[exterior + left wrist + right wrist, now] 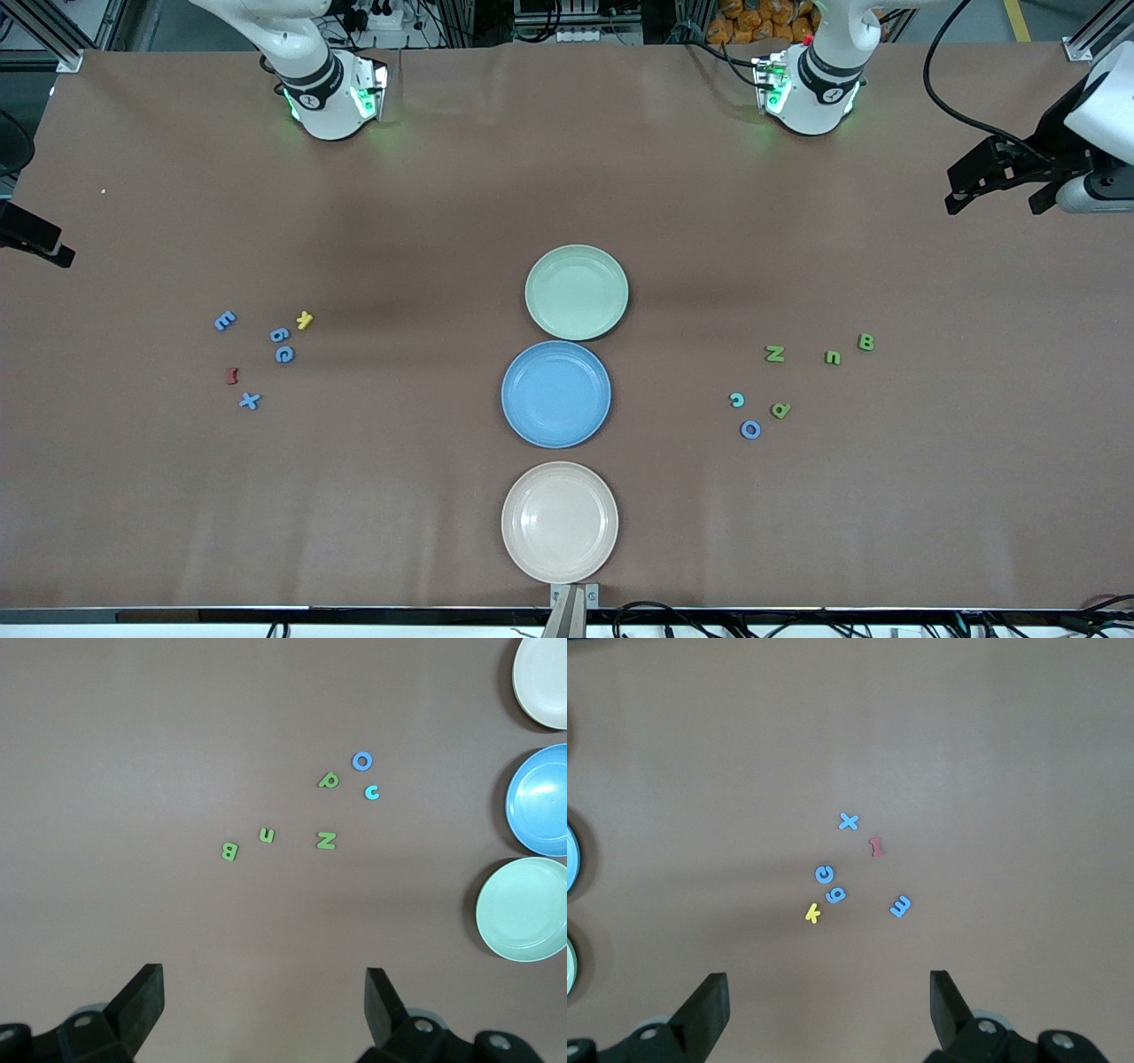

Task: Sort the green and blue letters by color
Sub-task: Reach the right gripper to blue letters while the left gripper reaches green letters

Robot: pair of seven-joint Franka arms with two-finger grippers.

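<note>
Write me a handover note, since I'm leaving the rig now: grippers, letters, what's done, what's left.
Left gripper: open, empty, waiting high over its end of the table.
Right gripper: open, empty, waiting high over its end.
Green letters N, u, B, a lie on the table at the left arm's end, with a blue O and a cyan c.
Blue letters lie at the right arm's end, with a yellow K and a red I.
Green plate, blue plate, beige plate: nothing on them.
Done: nothing. Left: all sorting.

green plate point(577, 292) | blue plate point(556, 394) | beige plate point(560, 522) | yellow K point(305, 320) | red I point(233, 376)
</note>
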